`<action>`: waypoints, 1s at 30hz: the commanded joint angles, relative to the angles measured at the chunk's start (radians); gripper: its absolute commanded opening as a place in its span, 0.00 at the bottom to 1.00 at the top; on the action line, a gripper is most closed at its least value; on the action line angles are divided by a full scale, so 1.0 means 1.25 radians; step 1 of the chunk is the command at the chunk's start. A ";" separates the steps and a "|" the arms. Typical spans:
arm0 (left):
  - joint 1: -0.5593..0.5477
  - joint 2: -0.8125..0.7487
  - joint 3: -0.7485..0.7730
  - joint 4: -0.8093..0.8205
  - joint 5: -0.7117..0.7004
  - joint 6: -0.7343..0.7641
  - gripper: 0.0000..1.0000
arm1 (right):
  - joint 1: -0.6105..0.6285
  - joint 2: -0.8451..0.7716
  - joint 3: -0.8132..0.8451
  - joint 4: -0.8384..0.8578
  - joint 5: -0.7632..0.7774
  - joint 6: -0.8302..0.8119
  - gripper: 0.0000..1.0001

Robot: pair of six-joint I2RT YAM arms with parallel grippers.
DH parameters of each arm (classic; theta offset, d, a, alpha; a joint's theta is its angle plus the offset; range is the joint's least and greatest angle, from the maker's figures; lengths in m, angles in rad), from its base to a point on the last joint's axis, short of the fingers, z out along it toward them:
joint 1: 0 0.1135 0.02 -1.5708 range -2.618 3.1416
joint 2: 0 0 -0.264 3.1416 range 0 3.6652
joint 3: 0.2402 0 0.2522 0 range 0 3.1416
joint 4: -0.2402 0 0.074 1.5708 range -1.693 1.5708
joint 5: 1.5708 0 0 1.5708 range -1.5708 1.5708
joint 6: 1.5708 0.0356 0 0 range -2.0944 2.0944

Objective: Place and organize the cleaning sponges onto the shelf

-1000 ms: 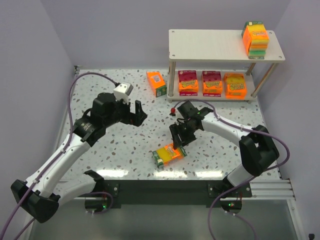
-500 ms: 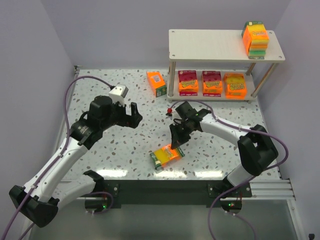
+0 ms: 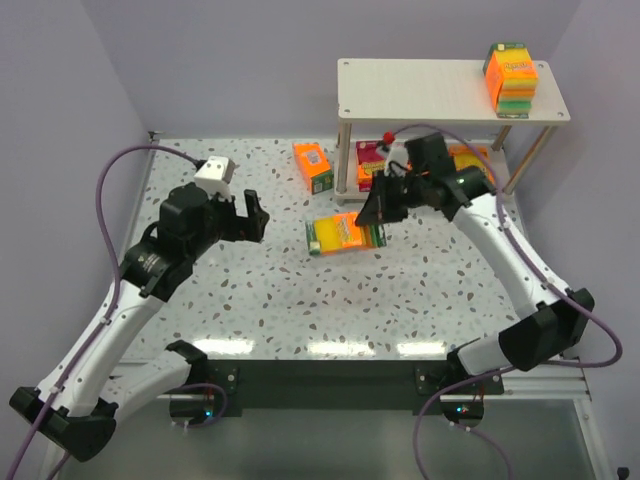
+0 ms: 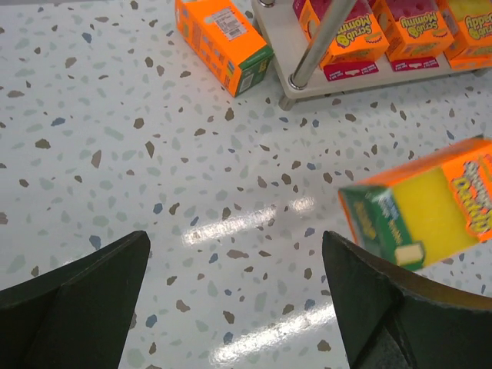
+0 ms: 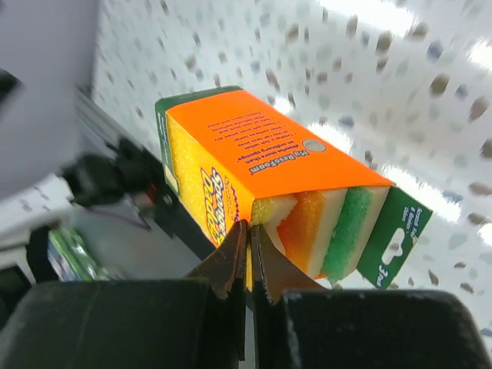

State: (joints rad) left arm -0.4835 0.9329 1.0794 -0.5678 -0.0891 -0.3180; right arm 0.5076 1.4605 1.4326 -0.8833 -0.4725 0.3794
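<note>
Robot lab cell: plain lilac walls [image 3: 220,60] around a speckled tabletop [image 3: 300,300]

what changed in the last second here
The right tool shut on the sponge pack near the front of the table and carried it away toward the shelf. The left tool drew back leftward, open throughout. The top-board pack, the loose pack beside the shelf and the lower-board packs stayed put.

Bright overhead light, glare on tabletop [image 3: 330,347], right-wrist backdrop blurred
</note>
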 commanded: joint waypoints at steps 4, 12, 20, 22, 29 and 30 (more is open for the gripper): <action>0.008 -0.031 0.053 -0.001 -0.051 0.026 1.00 | -0.223 -0.022 0.313 -0.052 -0.156 0.126 0.00; 0.008 -0.033 0.076 -0.010 -0.045 0.022 1.00 | -0.362 0.028 0.430 0.270 -0.036 0.562 0.00; 0.006 -0.044 0.077 -0.018 -0.040 -0.003 1.00 | -0.370 0.035 0.401 0.281 0.373 0.797 0.00; 0.008 -0.042 0.074 -0.016 -0.036 -0.011 1.00 | -0.370 0.046 0.418 0.277 0.460 0.814 0.00; 0.008 -0.035 0.061 0.004 -0.011 -0.024 1.00 | -0.370 0.158 0.581 0.196 0.556 0.872 0.00; 0.008 -0.033 0.059 0.005 -0.010 -0.025 1.00 | -0.372 0.172 0.596 0.171 0.561 0.879 0.00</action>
State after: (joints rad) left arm -0.4797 0.8886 1.1374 -0.5930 -0.1177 -0.3309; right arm 0.0452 1.6291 2.0769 -0.6388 0.1219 1.4071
